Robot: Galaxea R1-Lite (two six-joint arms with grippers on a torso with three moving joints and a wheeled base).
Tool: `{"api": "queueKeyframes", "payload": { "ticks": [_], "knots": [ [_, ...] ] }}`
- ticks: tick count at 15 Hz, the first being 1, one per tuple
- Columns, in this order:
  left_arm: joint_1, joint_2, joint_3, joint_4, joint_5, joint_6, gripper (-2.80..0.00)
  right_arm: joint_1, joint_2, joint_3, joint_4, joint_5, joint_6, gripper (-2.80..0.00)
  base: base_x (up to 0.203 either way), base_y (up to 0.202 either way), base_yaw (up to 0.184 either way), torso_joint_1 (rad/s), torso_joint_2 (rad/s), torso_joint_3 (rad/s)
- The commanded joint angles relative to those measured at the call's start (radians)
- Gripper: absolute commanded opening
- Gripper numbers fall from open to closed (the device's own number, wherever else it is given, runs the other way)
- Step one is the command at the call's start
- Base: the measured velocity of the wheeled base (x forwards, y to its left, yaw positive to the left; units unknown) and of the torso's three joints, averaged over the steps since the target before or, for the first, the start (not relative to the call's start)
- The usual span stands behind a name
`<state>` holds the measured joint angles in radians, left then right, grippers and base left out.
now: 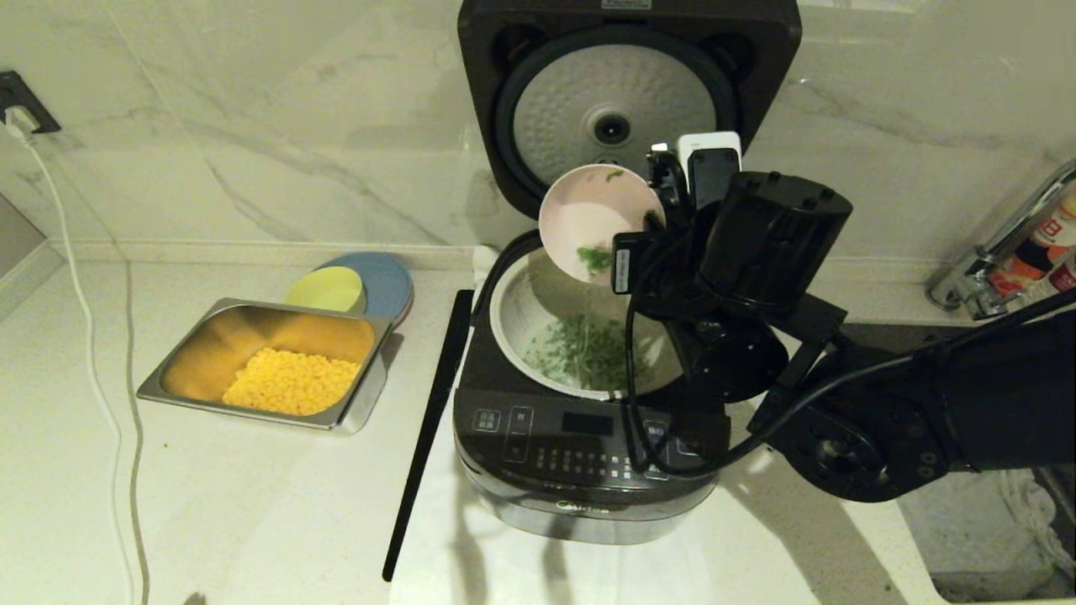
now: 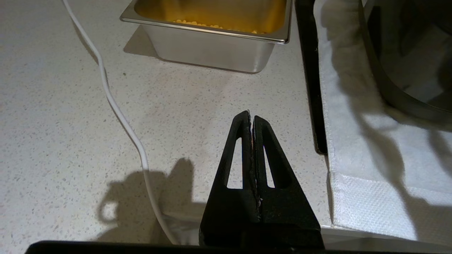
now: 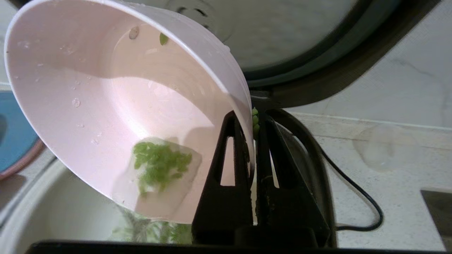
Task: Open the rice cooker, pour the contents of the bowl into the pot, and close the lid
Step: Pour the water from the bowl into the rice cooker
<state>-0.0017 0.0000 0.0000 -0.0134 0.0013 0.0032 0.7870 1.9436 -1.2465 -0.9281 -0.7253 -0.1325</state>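
Observation:
The rice cooker (image 1: 580,454) stands with its lid (image 1: 626,92) swung up, dimpled silver underside facing me. My right gripper (image 3: 251,120) is shut on the rim of the pale pink bowl (image 1: 593,220) (image 3: 106,106), holding it steeply tilted above the cream-white pot (image 1: 538,302). A small clump of green bits (image 3: 159,164) clings near the bowl's lower lip, and many green bits (image 1: 584,349) lie in the pot. A few green bits are stuck between the bowl's wall and one finger. My left gripper (image 2: 251,116) hangs shut and empty over the counter, left of the cooker.
A steel tray (image 1: 277,336) (image 2: 212,46) with yellow corn sits left of the cooker, a yellow-green bowl (image 1: 328,290) on a blue plate behind it. A white cable (image 2: 123,120) runs across the counter. A white cloth (image 2: 370,169) lies under the cooker, a black strip (image 1: 429,420) beside it.

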Motion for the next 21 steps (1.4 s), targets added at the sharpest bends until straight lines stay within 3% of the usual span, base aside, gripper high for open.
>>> {"api": "queueKeyframes", "payload": {
  "ticks": [1, 5, 8, 10, 13, 16, 18, 21],
  "knots": [
    [0.000, 0.000, 0.009, 0.000, 0.000, 0.000, -2.80, 0.005, 0.011, 0.006, -0.015, -0.005, -0.003, -2.80, 0.000, 0.000, 0.000, 0.000, 0.00, 0.000],
    [0.000, 0.000, 0.009, 0.000, 0.000, 0.000, -2.80, 0.003, 0.014, -0.019, -0.004, -0.006, -0.004, -2.80, 0.000, 0.000, 0.000, 0.000, 0.00, 0.000],
    [0.000, 0.000, 0.009, 0.000, 0.000, 0.000, -2.80, 0.005, -0.048, -0.025, 0.139, -0.031, 0.029, -2.80, 0.000, 0.000, 0.000, 0.000, 0.00, 0.000],
    [0.000, 0.000, 0.009, 0.000, 0.000, 0.000, -2.80, 0.013, -0.100, -0.064, 0.358, -0.029, 0.106, -2.80, 0.000, 0.000, 0.000, 0.000, 0.00, 0.000],
    [0.000, 0.000, 0.009, 0.000, 0.000, 0.000, -2.80, 0.013, -0.180, -0.234, 0.805, 0.017, 0.317, -2.80, 0.000, 0.000, 0.000, 0.000, 0.00, 0.000],
    [0.000, 0.000, 0.009, 0.000, 0.000, 0.000, -2.80, -0.019, -0.283, -0.363, 1.232, 0.196, 0.524, -2.80, 0.000, 0.000, 0.000, 0.000, 0.00, 0.000],
    [0.000, 0.000, 0.009, 0.000, 0.000, 0.000, -2.80, -0.071, -0.349, -0.389, 1.386, 0.292, 0.604, -2.80, 0.000, 0.000, 0.000, 0.000, 0.00, 0.000],
    [0.000, 0.000, 0.009, 0.000, 0.000, 0.000, -2.80, -0.144, -0.437, -0.364, 1.485, 0.367, 0.614, -2.80, 0.000, 0.000, 0.000, 0.000, 0.00, 0.000]
  ]
}}
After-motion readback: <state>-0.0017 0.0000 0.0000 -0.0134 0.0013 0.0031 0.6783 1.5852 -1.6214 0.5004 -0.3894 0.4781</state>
